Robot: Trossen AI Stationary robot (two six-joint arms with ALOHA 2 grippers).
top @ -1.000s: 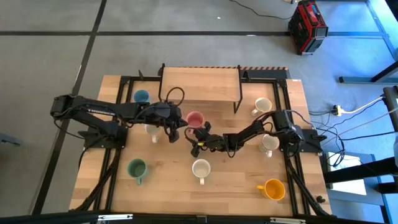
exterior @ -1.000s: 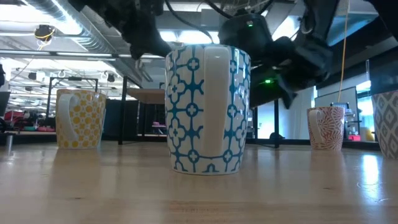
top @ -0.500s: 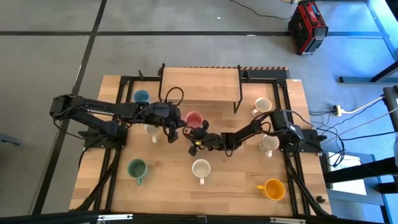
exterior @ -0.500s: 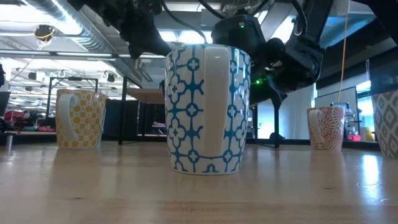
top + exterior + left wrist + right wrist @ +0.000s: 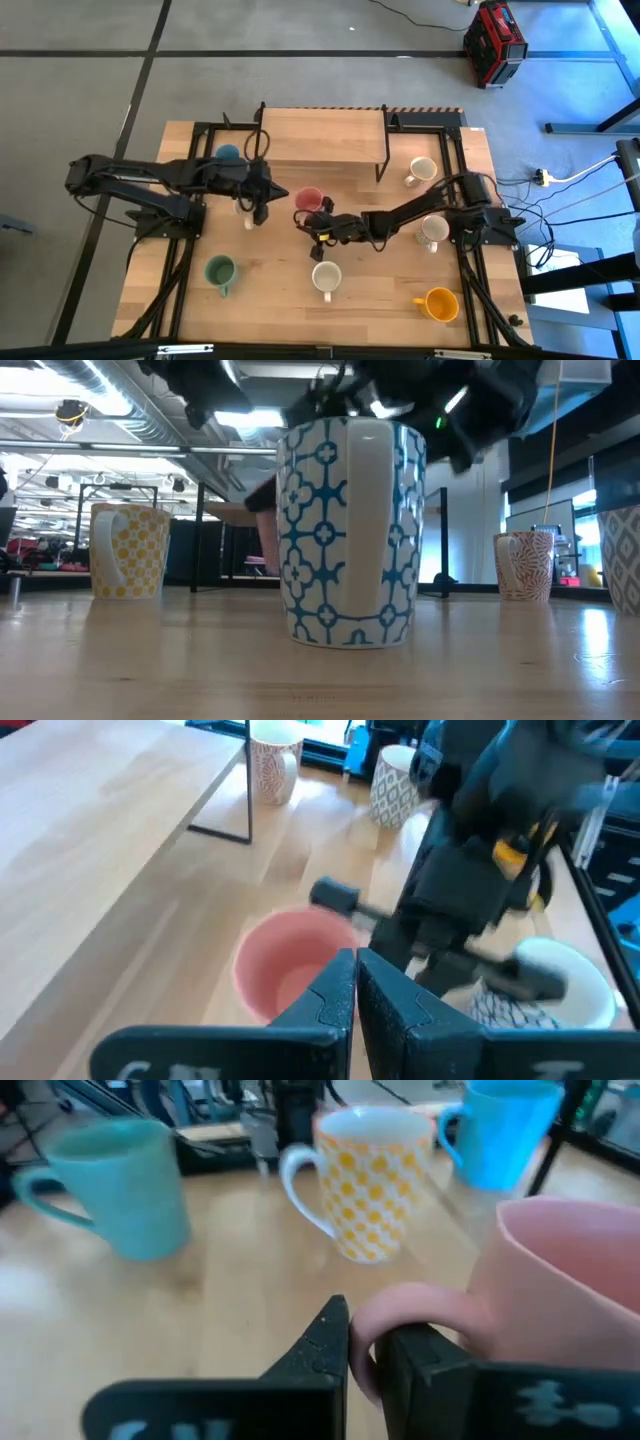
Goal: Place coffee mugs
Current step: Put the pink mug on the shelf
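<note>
Wooden bench (image 5: 280,300) first, wide and pale, with a raised shelf (image 5: 322,137) at its far edge and coffee mugs scattered across it: blue (image 5: 227,154) by the shelf's corner, green (image 5: 219,270) toward the near left, orange (image 5: 440,303) at the near right, cream-white ones between. At centre sits the pink mug (image 5: 309,199), rigid glazed ceramic that is likely slick, moderately heavy for its size and liable to chip if knocked; its looped handle looks the surest place to hold it. The right hand (image 5: 362,1348) has its fingers pinched on that handle (image 5: 415,1312), the gap between them barely wider than the loop. The left hand (image 5: 355,982), near the yellow-dotted cream mug (image 5: 378,1180) just left of centre, is clenched with fingers together, holding nothing.
</note>
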